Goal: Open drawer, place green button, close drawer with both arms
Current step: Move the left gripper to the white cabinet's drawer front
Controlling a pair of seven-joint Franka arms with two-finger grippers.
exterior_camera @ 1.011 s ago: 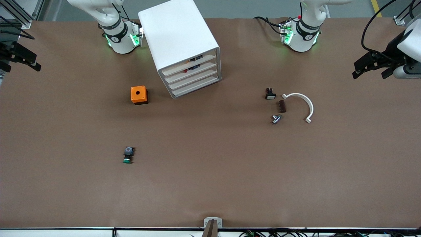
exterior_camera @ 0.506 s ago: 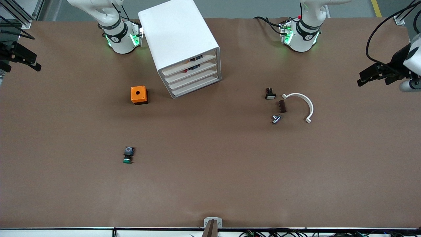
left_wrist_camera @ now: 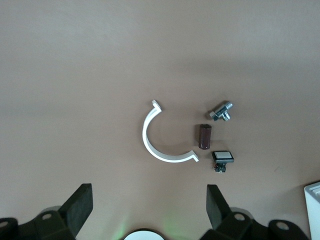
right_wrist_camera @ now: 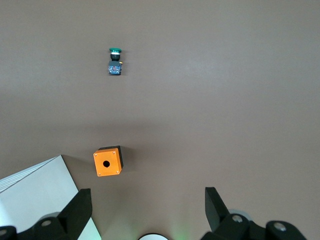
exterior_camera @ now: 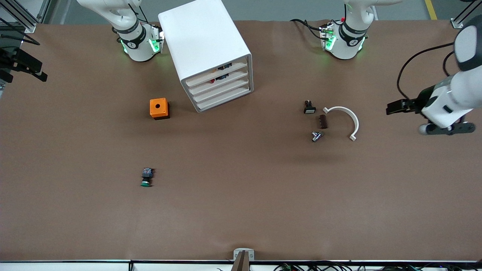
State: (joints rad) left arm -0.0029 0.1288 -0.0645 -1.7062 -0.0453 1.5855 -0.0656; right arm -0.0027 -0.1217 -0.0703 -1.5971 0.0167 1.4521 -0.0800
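Observation:
The white cabinet (exterior_camera: 211, 52) stands between the arm bases, its four drawers shut. The drawer (exterior_camera: 222, 92) is third from the top. The cabinet's corner shows in the right wrist view (right_wrist_camera: 35, 195) and in the left wrist view (left_wrist_camera: 314, 210). The green-capped button (exterior_camera: 146, 177) lies on its side on the open table, nearer to the front camera than the orange cube; it also shows in the right wrist view (right_wrist_camera: 115, 61). My left gripper (exterior_camera: 393, 108) hangs open and empty (left_wrist_camera: 149, 197) over the left arm's end of the table. My right gripper (exterior_camera: 35, 71) waits open and empty (right_wrist_camera: 148, 200), high over the right arm's end.
An orange cube with a hole (exterior_camera: 159, 108) sits beside the cabinet. A black button with a white square cap (exterior_camera: 309, 107), a brown block (exterior_camera: 323, 121), a metal part (exterior_camera: 316, 136) and a white curved bracket (exterior_camera: 348, 118) lie together toward the left arm's end.
My left arm has swung its gripper toward the white curved bracket and turned its wrist. The right arm, the button and the cabinet have not moved.

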